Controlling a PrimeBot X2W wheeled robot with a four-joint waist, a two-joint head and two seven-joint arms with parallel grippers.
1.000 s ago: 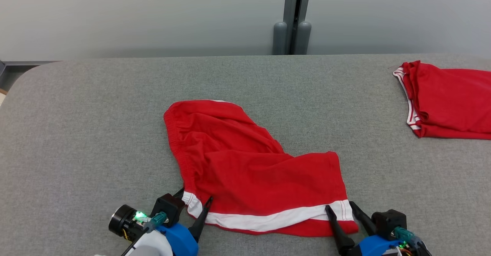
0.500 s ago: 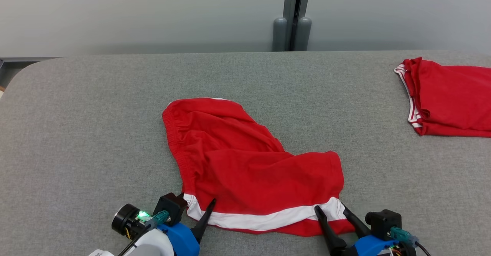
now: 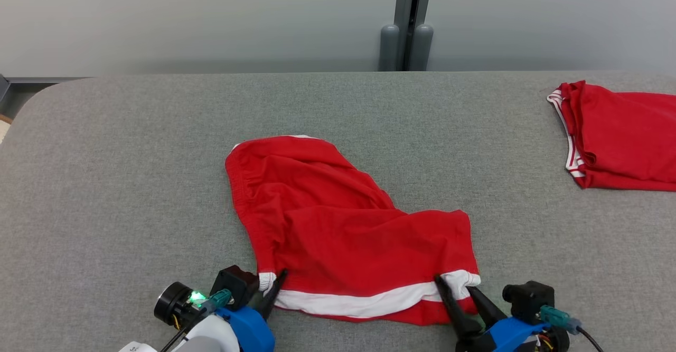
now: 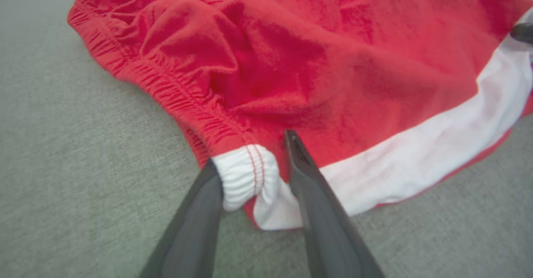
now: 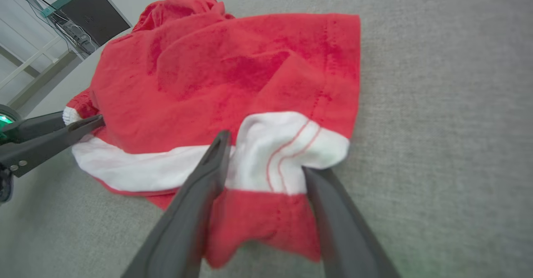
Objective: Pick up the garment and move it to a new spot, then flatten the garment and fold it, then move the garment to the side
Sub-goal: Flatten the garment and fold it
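Note:
The garment (image 3: 338,225) is a pair of red shorts with a white hem band, lying crumpled on the grey cloth-covered table (image 3: 132,157). My left gripper (image 3: 270,281) pinches the bunched white corner at the near left end of the hem; the left wrist view has that corner gathered between my left gripper's (image 4: 250,151) two fingers, the garment (image 4: 291,61) beyond. My right gripper (image 3: 454,284) holds the near right corner, where the band folds up between its fingers. In the right wrist view the right gripper (image 5: 265,152) squeezes the puckered white band of the garment (image 5: 233,73).
A second red garment (image 3: 618,135) with white trim lies at the far right of the table. A grey post (image 3: 404,46) stands behind the far edge. The table's rounded corner is at the far left. My left gripper (image 5: 81,121) shows at the left of the right wrist view.
Both grippers have closed in from wide open onto the hem corners. The white corners have bunched up between the fingers. The head camera shifted slightly.

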